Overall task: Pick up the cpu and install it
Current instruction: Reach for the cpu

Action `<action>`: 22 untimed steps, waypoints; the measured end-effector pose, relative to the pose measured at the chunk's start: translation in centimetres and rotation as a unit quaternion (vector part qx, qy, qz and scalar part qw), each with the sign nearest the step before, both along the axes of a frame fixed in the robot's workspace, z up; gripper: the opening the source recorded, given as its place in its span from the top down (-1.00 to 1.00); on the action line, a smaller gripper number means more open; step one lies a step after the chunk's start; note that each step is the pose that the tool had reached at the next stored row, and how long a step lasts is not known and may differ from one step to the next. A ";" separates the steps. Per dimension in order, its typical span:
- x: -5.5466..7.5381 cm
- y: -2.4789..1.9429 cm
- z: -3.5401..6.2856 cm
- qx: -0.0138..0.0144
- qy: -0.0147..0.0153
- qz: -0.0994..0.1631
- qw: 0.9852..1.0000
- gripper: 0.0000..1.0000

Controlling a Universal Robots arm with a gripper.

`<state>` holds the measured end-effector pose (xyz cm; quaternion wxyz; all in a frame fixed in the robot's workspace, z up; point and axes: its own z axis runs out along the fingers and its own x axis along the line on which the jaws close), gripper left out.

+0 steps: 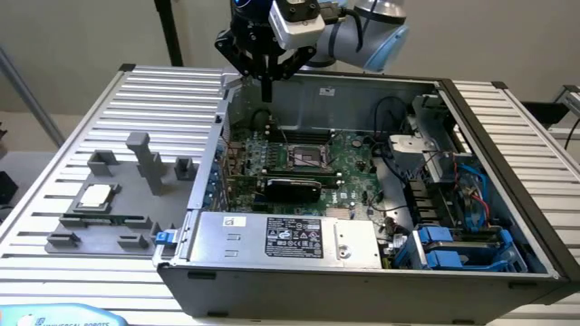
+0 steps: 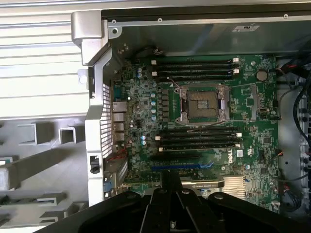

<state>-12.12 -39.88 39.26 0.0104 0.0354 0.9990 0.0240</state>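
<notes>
The cpu point(image 1: 95, 197) is seen lying flat on the grey fixture point(image 1: 100, 234), on the slatted tabletop point(image 1: 64, 136) at the exterior view's left, well apart from the open PC case point(image 1: 363, 285). Inside the case, the motherboard point(image 2: 146, 116) is shown w/ its socket point(image 2: 203, 104) uncovered. The jaws are held shut, nothing gripped, above the motherboard.

The end effector point(image 1: 267, 94) hangs pointing straight down, fingers pressed together.
</notes>
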 end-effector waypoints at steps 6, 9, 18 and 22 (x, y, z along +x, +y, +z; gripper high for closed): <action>0.0 0.00 0.00 0.000 0.000 0.000 1.000 0.79; -0.3 -0.15 0.01 0.000 0.000 0.000 1.000 0.79; -4.0 -0.92 0.00 0.000 0.000 0.000 1.000 0.79; -5.8 -1.07 0.00 0.000 0.000 0.000 1.000 0.79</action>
